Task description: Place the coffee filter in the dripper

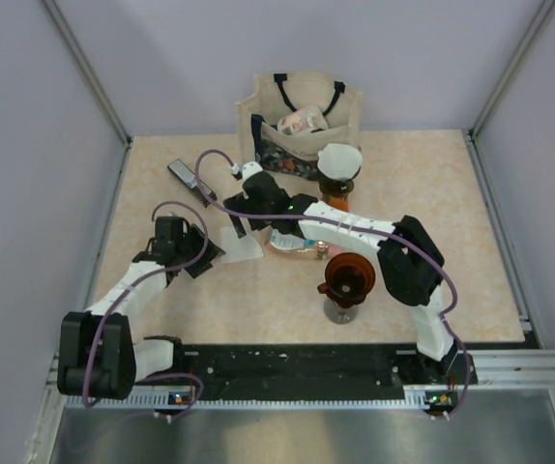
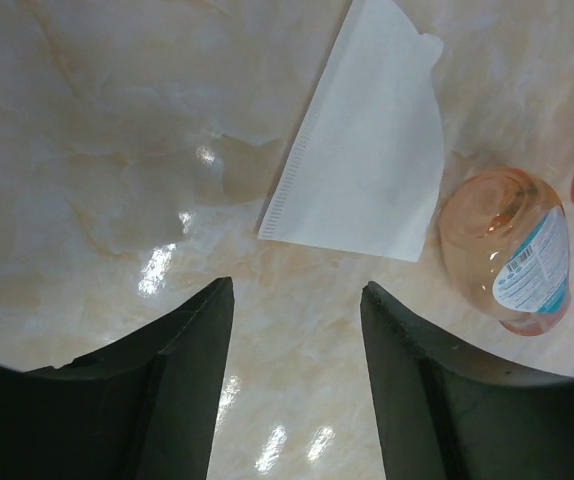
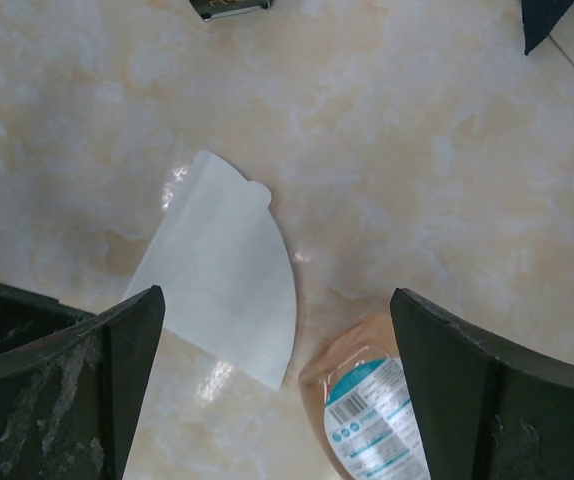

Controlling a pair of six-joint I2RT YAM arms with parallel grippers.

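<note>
the left fingers [image 2: 167,380] are spread apart and grasp nothing. the right fingers [image 3: 67,390] gape wide above the paper, also empty. the coffee filter [image 2: 367,150] lies flat on the worktop [image 2: 87,150], just left of a toppled bottle [image 2: 507,250] and apart from the dripper [image 1: 347,275], which stands to the near right. nothing of the task looks done: lifting, carrying and seating the filter are all left. the worktop is glossy, beige and marble-patterned, and throws glare. plain pale walls close it in, with a cloth bag [image 1: 302,116] at the far edge.

Overhead view; close wrist views, same filter [image 2: 357,140]
</note>
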